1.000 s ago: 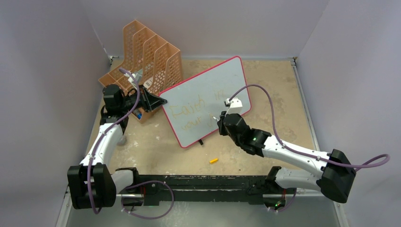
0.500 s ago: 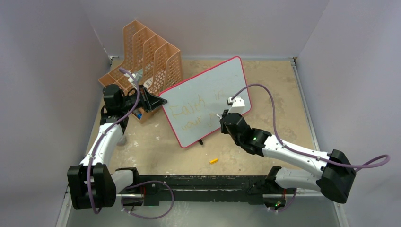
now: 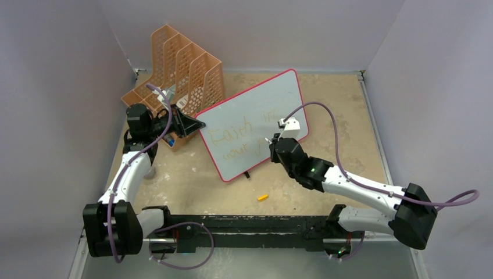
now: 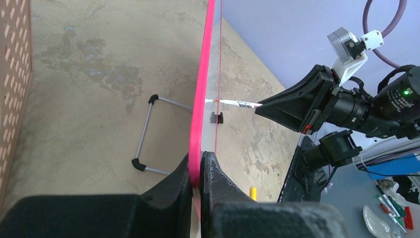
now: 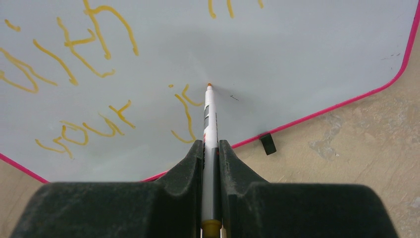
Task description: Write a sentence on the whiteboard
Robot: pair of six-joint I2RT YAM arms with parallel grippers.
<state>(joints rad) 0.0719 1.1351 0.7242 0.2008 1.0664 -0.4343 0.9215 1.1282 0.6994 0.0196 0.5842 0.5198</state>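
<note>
Squeezes the right pincer [image 5: 211, 145] shut on a white marker [image 5: 210, 111], with the barrel straight out between the fingers. Presses the orange tip against the whiteboard [image 5: 307, 44], just right of the last hooked stroke on the lower line. Reads the sentence [image 3: 228, 133] in thin yellow-orange strokes: "Faith" up top with a couple of marks after it, "your" below, then a "j"-like hook. Clamps the left pincer [image 4: 200, 166] closed on the red-pink frame at the board's left edge, steadying it on edge, angled across the tabletop [image 3: 192, 180]. Catches, from the left wrist, a grey wire stand [image 4: 147, 133] behind the board and a small black foot [image 4: 214, 118] at the bottom edge. Spots an orange perforated file rack [image 3: 189, 67] standing close behind the left pincer, near the board's left corner. Spots a small orange cap [image 3: 263, 197] too, lying on the tabletop in front of the board, apart from both arms.
</note>
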